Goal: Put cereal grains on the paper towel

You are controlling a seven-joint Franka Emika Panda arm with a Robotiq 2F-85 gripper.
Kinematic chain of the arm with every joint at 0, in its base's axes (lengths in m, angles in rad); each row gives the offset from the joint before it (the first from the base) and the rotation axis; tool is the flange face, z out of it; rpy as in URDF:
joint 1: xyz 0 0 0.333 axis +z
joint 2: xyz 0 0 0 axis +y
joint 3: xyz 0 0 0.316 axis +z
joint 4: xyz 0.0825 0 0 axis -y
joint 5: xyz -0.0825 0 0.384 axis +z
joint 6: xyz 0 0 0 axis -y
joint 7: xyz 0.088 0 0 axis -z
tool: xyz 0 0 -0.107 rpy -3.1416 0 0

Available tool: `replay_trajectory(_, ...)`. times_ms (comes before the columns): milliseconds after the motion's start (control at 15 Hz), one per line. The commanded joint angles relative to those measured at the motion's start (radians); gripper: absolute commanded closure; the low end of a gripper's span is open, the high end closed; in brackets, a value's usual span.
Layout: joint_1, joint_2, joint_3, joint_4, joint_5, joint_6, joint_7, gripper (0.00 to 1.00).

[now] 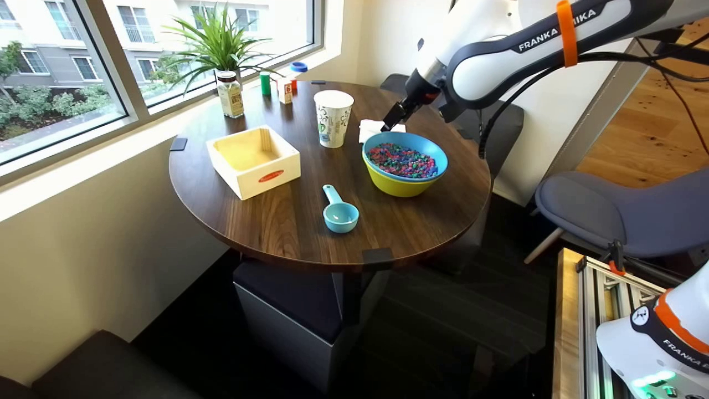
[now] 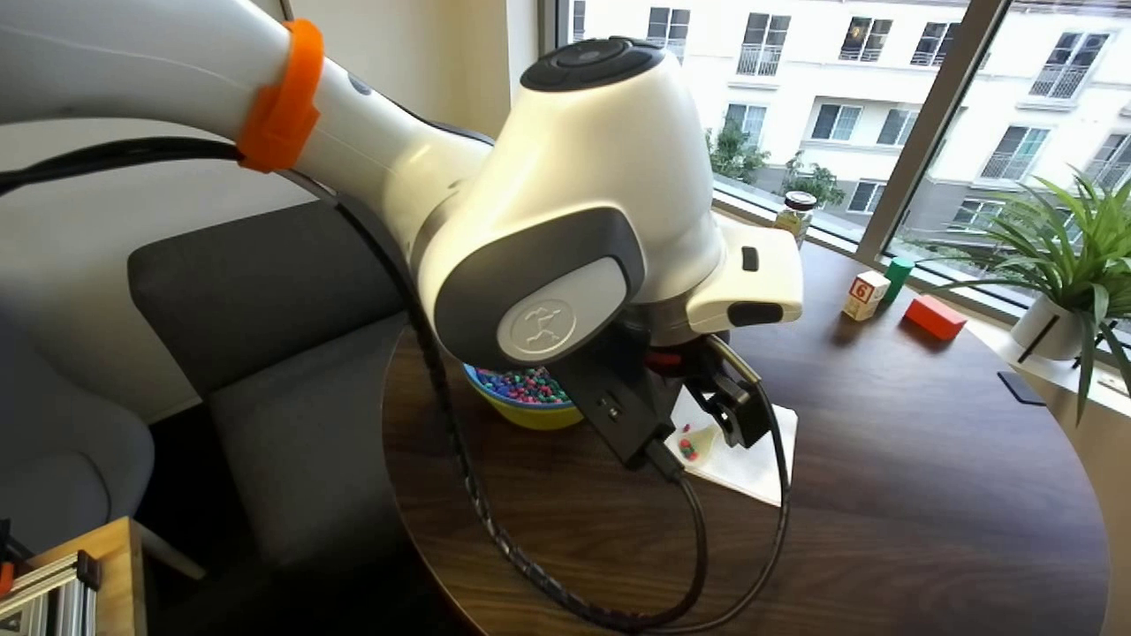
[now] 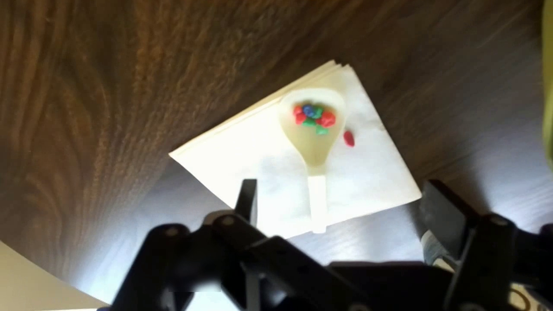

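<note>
The cereal grains point(image 1: 407, 160) are a multicoloured heap in a blue bowl point(image 1: 424, 143) nested in a yellow bowl point(image 1: 401, 187); they also show in an exterior view point(image 2: 526, 386). A white paper towel point(image 3: 358, 172) lies on the table, partly visible in both exterior views point(image 1: 370, 130) point(image 2: 751, 468). A pale spoon point(image 3: 314, 151) lies across it with several grains point(image 3: 313, 116) in its head. One red grain point(image 3: 349, 138) lies beside it on the towel. My gripper point(image 3: 340, 188) is open, its fingers on either side of the spoon's handle, touching neither side; their height above it is unclear.
The teal scoop point(image 1: 340, 216) lies near the table's front edge. A wooden box point(image 1: 268, 176), a patterned paper cup point(image 1: 333, 119) and a glass jar point(image 1: 230, 95) stand on the round table point(image 1: 288, 227). Small blocks point(image 2: 866, 295) and a potted plant point(image 2: 1056, 331) are near the window.
</note>
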State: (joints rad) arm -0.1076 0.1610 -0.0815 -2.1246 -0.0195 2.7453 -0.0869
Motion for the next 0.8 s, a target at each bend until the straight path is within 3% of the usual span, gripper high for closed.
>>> replay_trajectory(0,0.0,-0.009,0.004,0.002,0.015,0.024,0.0,0.0)
replay_trajectory(733,0.0,0.109,0.003,0.083,0.015,0.097,0.032,0.0)
